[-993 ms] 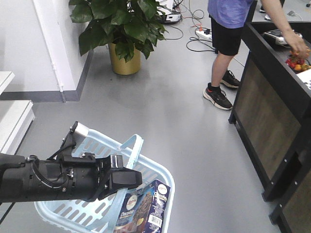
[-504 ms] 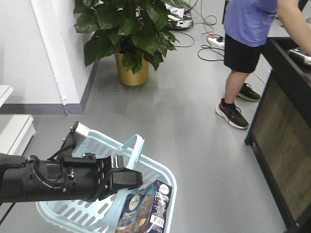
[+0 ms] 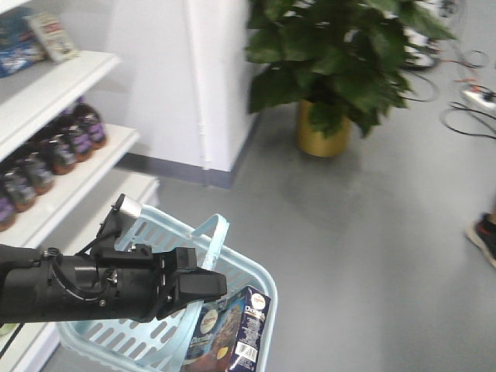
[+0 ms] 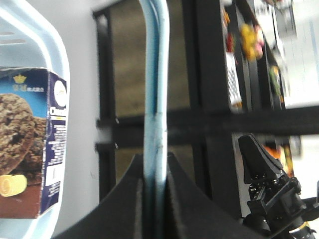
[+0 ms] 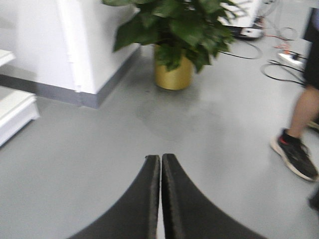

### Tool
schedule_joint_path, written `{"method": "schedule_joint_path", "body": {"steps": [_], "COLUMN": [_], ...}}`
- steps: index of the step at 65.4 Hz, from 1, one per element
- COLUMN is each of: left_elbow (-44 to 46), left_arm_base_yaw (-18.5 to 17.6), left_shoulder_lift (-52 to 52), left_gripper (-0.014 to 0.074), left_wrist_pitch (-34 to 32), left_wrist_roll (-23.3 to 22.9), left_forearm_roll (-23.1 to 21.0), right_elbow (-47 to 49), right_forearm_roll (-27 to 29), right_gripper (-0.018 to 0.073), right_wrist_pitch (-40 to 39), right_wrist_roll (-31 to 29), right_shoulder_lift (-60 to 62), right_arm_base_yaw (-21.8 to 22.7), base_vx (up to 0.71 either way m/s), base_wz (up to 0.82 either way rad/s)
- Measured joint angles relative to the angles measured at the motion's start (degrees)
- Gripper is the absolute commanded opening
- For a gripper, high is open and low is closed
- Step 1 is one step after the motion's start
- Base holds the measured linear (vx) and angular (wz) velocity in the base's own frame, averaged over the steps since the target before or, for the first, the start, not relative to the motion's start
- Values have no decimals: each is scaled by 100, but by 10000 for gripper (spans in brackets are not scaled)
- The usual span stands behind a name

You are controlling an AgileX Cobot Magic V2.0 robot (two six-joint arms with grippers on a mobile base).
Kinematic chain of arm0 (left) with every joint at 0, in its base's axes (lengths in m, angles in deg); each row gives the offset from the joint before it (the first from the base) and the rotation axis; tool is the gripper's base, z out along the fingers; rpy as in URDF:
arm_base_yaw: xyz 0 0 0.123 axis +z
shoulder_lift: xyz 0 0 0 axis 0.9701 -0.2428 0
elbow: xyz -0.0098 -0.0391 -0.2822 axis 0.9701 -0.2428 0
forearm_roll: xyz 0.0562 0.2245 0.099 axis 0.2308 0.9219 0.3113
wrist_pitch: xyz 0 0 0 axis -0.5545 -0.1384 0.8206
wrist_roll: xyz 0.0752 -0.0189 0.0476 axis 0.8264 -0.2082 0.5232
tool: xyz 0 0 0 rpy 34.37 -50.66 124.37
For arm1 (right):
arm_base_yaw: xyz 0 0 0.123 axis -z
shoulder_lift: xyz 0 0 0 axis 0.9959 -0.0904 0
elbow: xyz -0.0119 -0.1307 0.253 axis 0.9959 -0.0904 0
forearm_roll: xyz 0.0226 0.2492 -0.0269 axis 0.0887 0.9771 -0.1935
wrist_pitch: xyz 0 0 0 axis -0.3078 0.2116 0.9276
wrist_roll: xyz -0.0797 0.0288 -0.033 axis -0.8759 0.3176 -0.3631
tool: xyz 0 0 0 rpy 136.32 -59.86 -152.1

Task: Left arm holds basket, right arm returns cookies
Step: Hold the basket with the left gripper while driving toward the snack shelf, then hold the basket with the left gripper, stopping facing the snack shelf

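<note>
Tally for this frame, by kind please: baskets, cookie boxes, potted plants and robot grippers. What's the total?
Baskets: 1, the basket
Cookie boxes: 1, the cookie box, inside the basket
Potted plants: 1, the potted plant
Grippers: 2, the left gripper shut on the basket handle, the right gripper shut and holding nothing
Total: 5

You've got even, diffuse light in the front view with no hard shadows; the bottles [image 3: 46,159] at left are blurred. Left wrist view: upper right is blown out and smeared, the basket [image 4: 154,99] handle is soft, the cookies [image 4: 30,149] print is readable. Right wrist view is slightly blurred overall, with a faint floor sheen below the pot [image 5: 173,75].
</note>
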Motion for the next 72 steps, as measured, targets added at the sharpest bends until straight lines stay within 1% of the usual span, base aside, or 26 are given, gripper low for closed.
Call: {"method": "schedule_joint_path", "body": {"steps": [39, 72], "left_elbow": [0, 0], "left_arm_base_yaw": [0, 0], "left_shoulder_lift": [0, 0], "left_gripper": [-6, -6], "left_wrist_pitch": [-31, -76], "left_wrist_roll": [0, 5], "left_forearm_roll": [0, 0], "right_elbow": [0, 0], "right_forearm_roll": [0, 0], "right_gripper": [-4, -4], "right_wrist_pitch": [0, 0], "right_wrist_roll": [0, 0], "right_shoulder_lift": [0, 0], "right_arm_base_yaw": [0, 0], "base_vx": [23, 21], "base_wz": [66, 80]}}
